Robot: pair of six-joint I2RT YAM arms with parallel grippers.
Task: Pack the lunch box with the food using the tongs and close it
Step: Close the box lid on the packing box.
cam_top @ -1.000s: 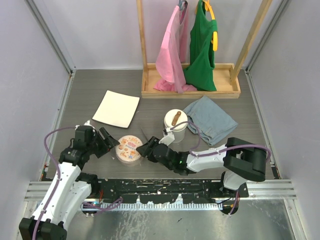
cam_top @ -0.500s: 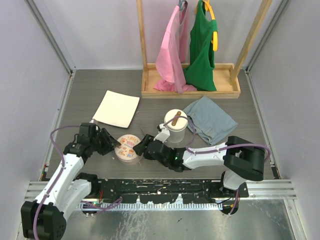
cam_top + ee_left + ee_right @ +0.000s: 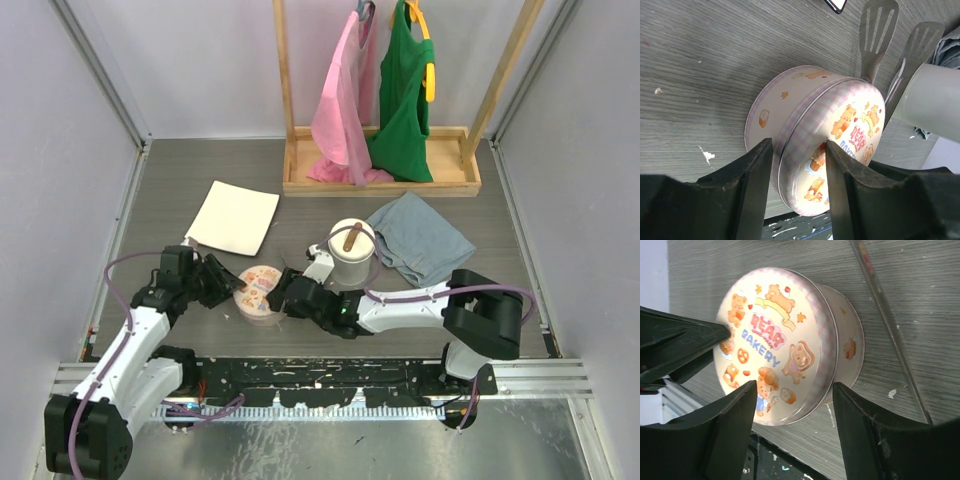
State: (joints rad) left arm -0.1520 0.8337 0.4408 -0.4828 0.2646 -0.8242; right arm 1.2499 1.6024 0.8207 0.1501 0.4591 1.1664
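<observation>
The lunch box (image 3: pixel 258 290) is a round pink tin with its bear-print lid (image 3: pixel 770 340) on. My left gripper (image 3: pixel 231 286) is closing on its left edge, one finger (image 3: pixel 837 170) on the lid's face and the other against the wall. My right gripper (image 3: pixel 284 297) stands open astride its right edge, with gaps on both sides. The grey metal tongs (image 3: pixel 879 30) lie on the table just beyond the tin; one thin arm (image 3: pixel 890 325) shows in the right wrist view. A brown wooden handle tops the lid of a white canister (image 3: pixel 350 262).
A cream square plate (image 3: pixel 234 217) lies at the back left. Folded blue cloth (image 3: pixel 420 238) sits right of the canister. A wooden rack (image 3: pixel 380 175) with pink and green garments stands at the back. The black rail runs along the near edge.
My left gripper came in to the tin's left edge and narrowed onto it. The right gripper's jaws have widened. The tin has shifted slightly away from the bases.
</observation>
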